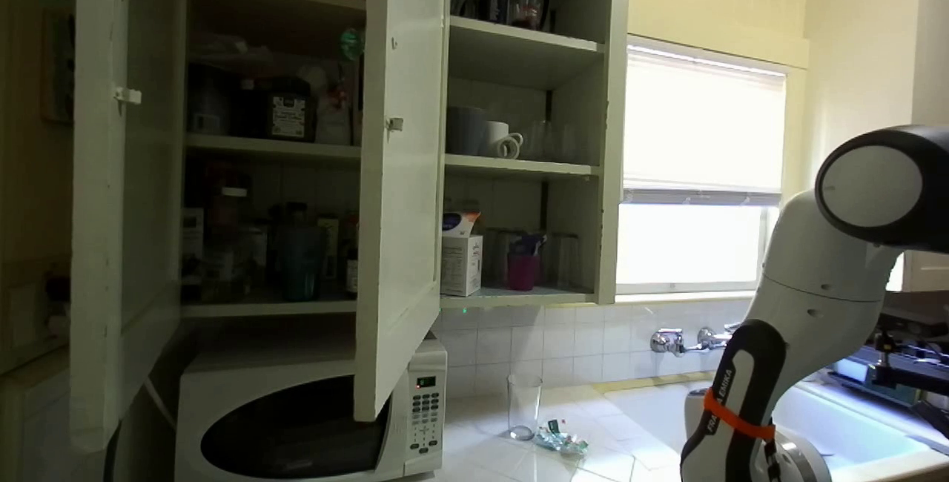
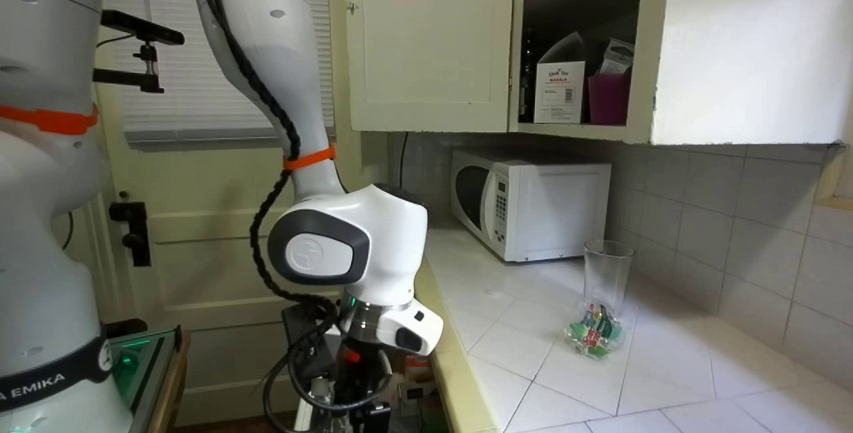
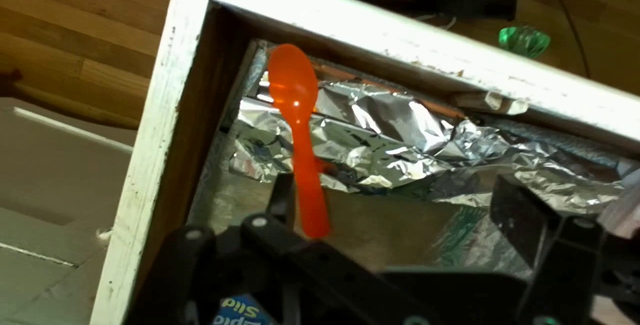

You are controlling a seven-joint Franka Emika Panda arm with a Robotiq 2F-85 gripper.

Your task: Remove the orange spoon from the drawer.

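The orange spoon point(image 3: 306, 175) lies in the drawer point(image 3: 150, 130) in the wrist view, its bowl toward a drawer corner and its handle toward my gripper. It rests over crumpled foil point(image 3: 390, 140). My gripper point(image 3: 395, 197) is open, with its two dark fingers wide apart. The spoon's handle shows between the fingers, right beside the left one in the picture; whether they touch I cannot tell. In an exterior view my gripper point(image 2: 360, 393) hangs low beside the counter edge and is mostly hidden by cables. The spoon shows in neither exterior view.
White drawer walls bound the spoon on two sides. A blue box point(image 3: 240, 310) and plastic wrap point(image 3: 480, 240) lie in the drawer. A green knob point(image 3: 524, 41) is outside its wall. On the counter stand a clear glass point(image 2: 608, 276), a plastic bag point(image 2: 595, 332) and a microwave point(image 2: 533, 206).
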